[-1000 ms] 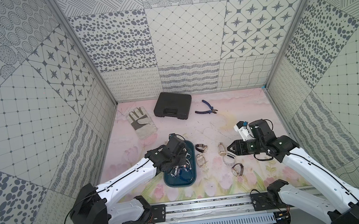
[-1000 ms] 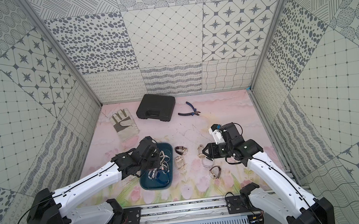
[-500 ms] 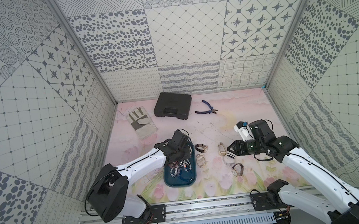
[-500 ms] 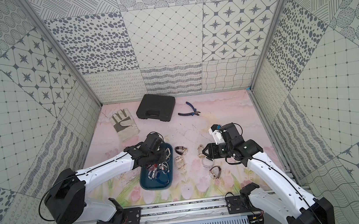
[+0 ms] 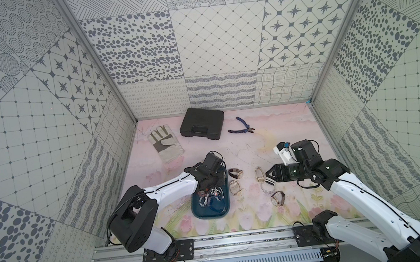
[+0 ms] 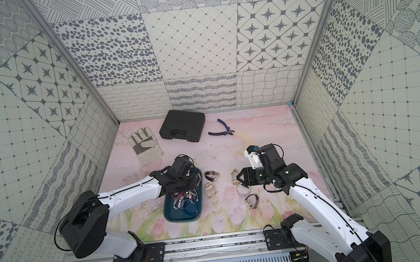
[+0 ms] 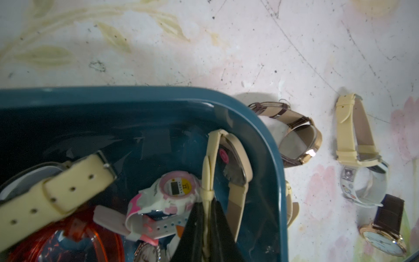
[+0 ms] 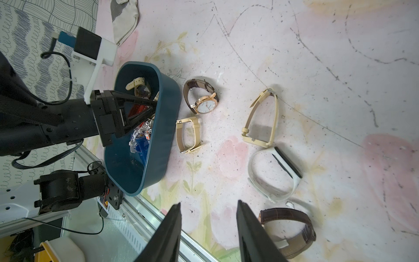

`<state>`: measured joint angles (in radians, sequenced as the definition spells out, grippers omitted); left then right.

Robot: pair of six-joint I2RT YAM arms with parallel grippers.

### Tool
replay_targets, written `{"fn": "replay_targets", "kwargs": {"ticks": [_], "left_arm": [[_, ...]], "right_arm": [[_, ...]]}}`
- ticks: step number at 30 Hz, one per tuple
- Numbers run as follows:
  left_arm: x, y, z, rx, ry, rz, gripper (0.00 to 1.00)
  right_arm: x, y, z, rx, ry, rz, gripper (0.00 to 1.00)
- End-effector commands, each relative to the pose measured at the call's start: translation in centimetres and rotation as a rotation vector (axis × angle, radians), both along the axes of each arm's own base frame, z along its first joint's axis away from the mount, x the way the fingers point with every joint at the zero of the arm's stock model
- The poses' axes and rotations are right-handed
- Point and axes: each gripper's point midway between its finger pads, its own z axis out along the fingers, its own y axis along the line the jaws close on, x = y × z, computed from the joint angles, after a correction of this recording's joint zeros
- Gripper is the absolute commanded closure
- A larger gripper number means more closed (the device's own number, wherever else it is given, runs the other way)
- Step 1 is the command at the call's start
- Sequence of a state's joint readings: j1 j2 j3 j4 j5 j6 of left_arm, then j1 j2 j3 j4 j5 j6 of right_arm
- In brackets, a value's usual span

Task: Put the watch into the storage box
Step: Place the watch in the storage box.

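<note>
Left gripper: jaws pinched shut on the cream strap of a watch. The watch hangs inside the box, at its far right corner. Cannot tell if it touches the box floor.

Box sits on the mat, left of centre, near side. It holds a pile of other watches: pink-and-white digital, red, blue.

Right gripper: jaws apart, nothing between them, hovering over the mat right of the box.

Five loose watches lie between the box and the right gripper:
- brown strap
- beige, just beside the box's right wall
- cream
- white band
- dark brown, nearest

Far side, well apart from the box: glove, case, pliers.
</note>
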<state>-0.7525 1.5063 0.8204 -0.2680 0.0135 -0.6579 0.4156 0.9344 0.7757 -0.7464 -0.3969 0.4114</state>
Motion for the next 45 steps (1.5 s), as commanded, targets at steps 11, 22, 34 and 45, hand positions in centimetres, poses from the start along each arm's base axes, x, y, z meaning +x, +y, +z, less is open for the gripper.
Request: {"fn": "replay_targets", "kwargs": {"ticks": [11, 22, 34, 45], "left_arm": [[-0.5, -0.6, 3.5, -0.060, -0.113, -0.025, 0.61], [-2.2, 0.2, 10.0, -0.137, -0.227, -0.040, 0.61], [-7.8, 6.2, 13.6, -0.084, -0.262, -0.061, 0.62], [-9.9, 8.9, 12.2, -0.073, -0.246, -0.037, 0.63]], "right_arm": [[0.2, 0.4, 0.6, 0.017, -0.050, 0.019, 0.55], [-0.6, 2.5, -0.4, 0.009, -0.035, 0.082, 0.55], [-0.3, 8.6, -6.3, -0.177, 0.053, 0.184, 0.56], [2.7, 11.9, -9.2, -0.342, 0.059, 0.189, 0.57]]}}
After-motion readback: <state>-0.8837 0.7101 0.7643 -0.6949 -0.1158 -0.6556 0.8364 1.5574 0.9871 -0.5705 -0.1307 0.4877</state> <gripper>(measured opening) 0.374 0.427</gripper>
